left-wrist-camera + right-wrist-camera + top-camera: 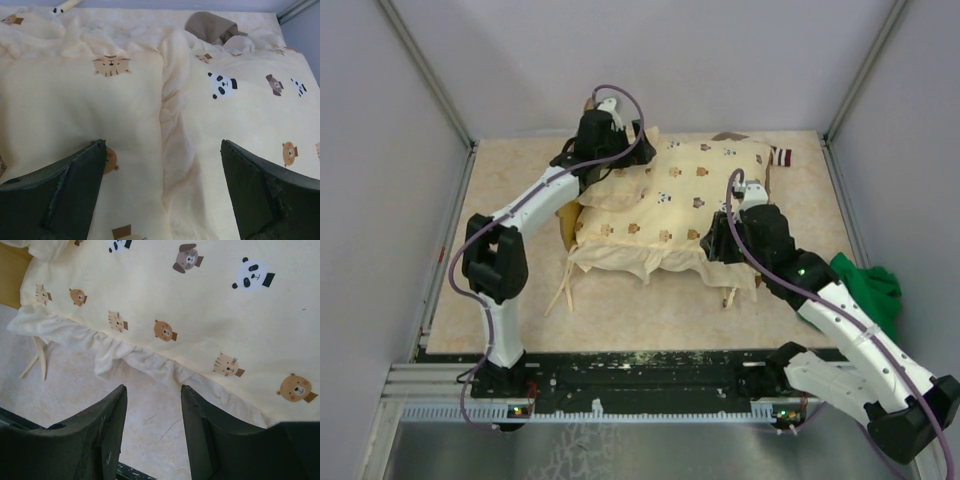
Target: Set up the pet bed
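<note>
Beige bench (650, 312) | pet bed (10, 285) beneath animal-print quilt (692, 200) | left hand (162, 144) wide over pillow (75, 105) | right hand (153, 388) part-open — empty — beside quilt ruffle

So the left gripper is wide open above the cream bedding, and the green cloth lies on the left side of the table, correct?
Not quite. The green cloth lies on the right side of the table, as the top external view shows. The left gripper is indeed wide open above the cream bedding.
</note>
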### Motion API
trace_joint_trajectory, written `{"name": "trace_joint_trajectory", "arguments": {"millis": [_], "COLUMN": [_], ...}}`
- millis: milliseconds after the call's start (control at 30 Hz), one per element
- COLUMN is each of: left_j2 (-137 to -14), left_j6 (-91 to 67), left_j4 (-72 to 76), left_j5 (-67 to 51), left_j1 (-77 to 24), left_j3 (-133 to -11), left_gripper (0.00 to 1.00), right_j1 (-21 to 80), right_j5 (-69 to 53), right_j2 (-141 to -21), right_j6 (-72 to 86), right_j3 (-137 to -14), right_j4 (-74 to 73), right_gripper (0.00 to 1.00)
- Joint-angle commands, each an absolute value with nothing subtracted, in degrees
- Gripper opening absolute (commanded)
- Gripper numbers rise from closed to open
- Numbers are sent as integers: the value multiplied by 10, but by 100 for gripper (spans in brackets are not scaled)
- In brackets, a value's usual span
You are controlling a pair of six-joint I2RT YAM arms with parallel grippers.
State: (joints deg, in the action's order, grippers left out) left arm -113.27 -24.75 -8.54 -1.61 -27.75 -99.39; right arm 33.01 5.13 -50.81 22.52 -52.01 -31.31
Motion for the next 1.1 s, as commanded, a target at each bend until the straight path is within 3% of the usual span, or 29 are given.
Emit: {"name": "trace_joint_trajectory", "arguments": {"millis": [0,167,233,467,833,1067], "left_j2": [-1126,-1104,-1083,-942,-663,-480], "left_j6": [-240,-235,-231,-215,-146,-171], "left_j4": [-74,-122,-145,-156,-242,-206], "left_j5": [-54,-70,-69,-86,-100,-143], "left_j1": [-273,-274,-274,-273,-273,-273], "left_j3": [-1003,-1053,-1063,-951,-777,-636], "left_gripper": [100,100,100,100,100,100], "right_j1": [335,335,335,335,335,335], "right_j5": [63,73,75,100,109,68], "right_j2": [-509,-501,-492,-444,-384,-332], "right_j6": [216,227,232,249,268,297], "right_j3": [-522,-527,-527,-532,-550,-519], "right_j4": [-288,-297,-300,-307,-328,-305], "right_gripper": [48,51,62,77,81,82]}}
